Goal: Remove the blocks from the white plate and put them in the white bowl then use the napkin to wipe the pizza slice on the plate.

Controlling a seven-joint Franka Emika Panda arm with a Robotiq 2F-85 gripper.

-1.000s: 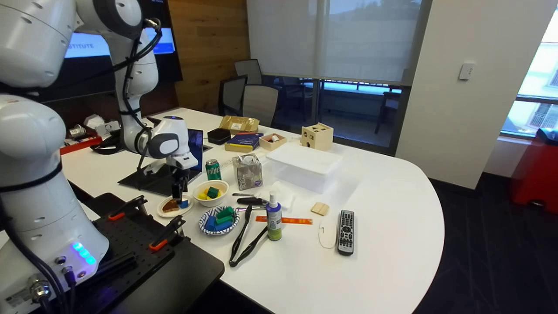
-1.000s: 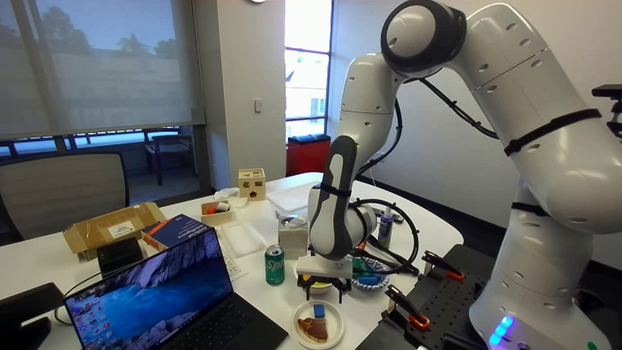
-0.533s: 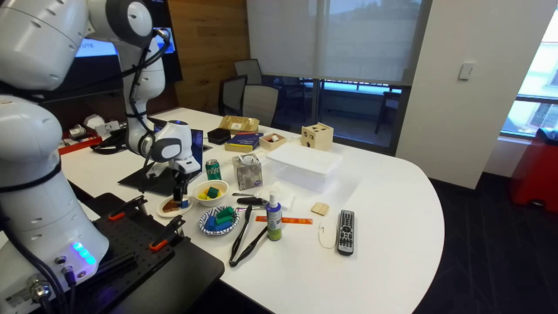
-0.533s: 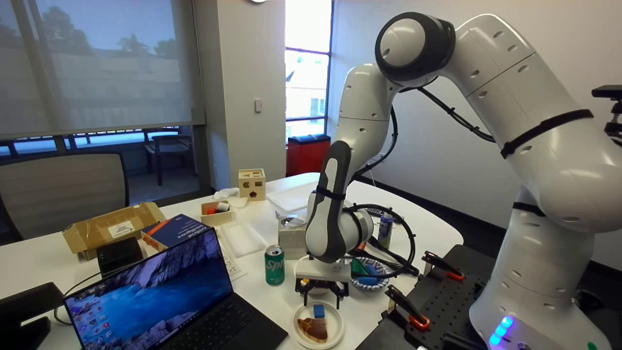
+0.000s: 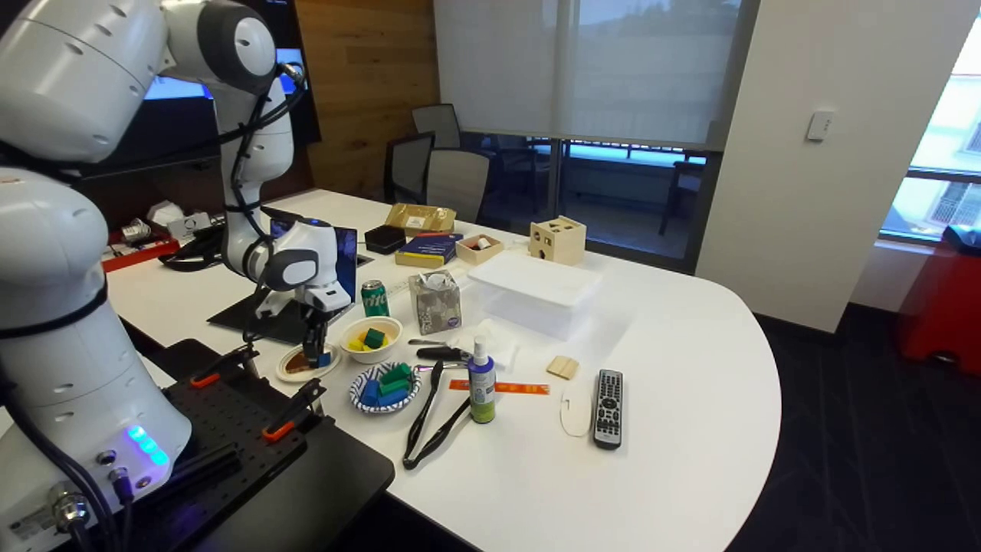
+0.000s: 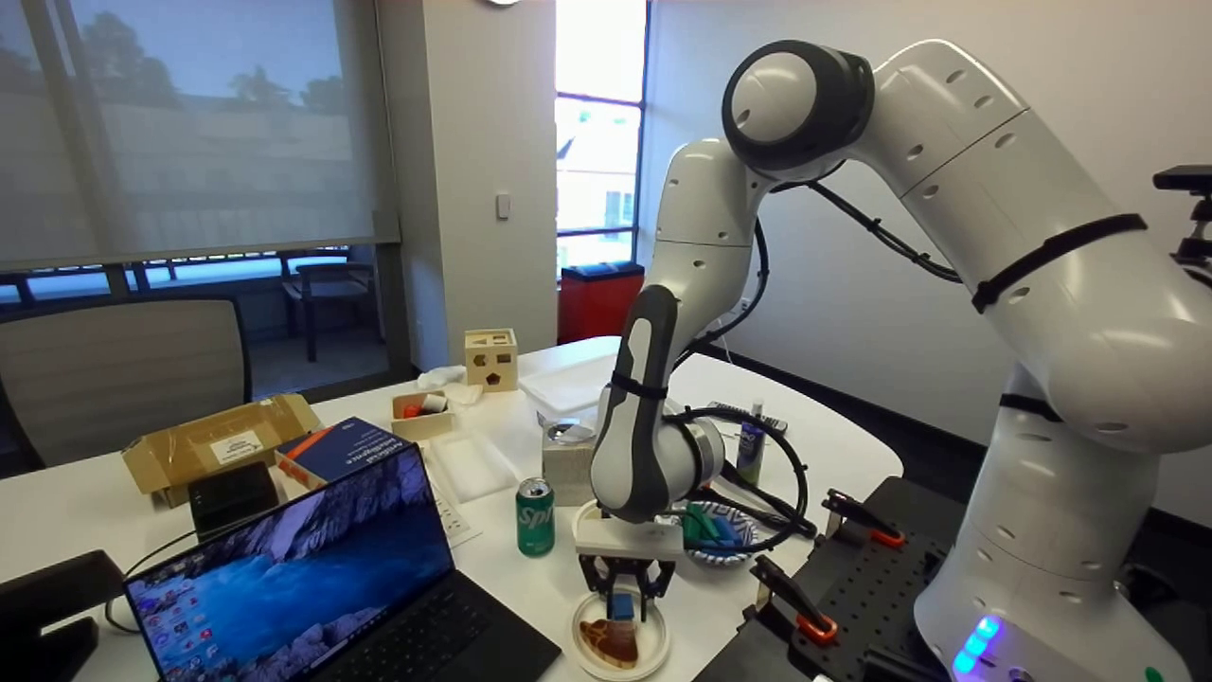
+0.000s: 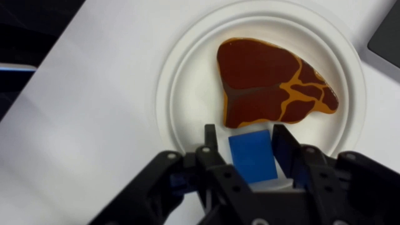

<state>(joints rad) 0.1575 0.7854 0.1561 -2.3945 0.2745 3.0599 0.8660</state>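
Note:
On the white plate (image 7: 164, 93) lie one blue block (image 7: 253, 156) and the pizza slice (image 7: 259, 84), a flat brown piece with orange veins that looks like a steak. My gripper (image 7: 244, 128) reaches down over the plate, its fingers on either side of the blue block. A gap shows between the block and the left finger (image 7: 210, 136); the right finger stands close to it, contact unclear. The white bowl (image 5: 372, 357) beside the plate holds yellow and green blocks. A crumpled white sheet (image 5: 500, 345), perhaps the napkin, lies behind the spray bottle.
A patterned bowl (image 5: 379, 409) with blue and green blocks stands near the plate. Around it are black tongs (image 5: 433, 437), a spray bottle (image 5: 482, 383), a green can (image 6: 536, 519) and a tissue box (image 5: 435, 301). The open laptop (image 6: 312, 568) sits close to the plate.
My gripper has come down to the plate around the blue block. Its fingers have drawn nearer to each other, while the block and slice have stayed put.

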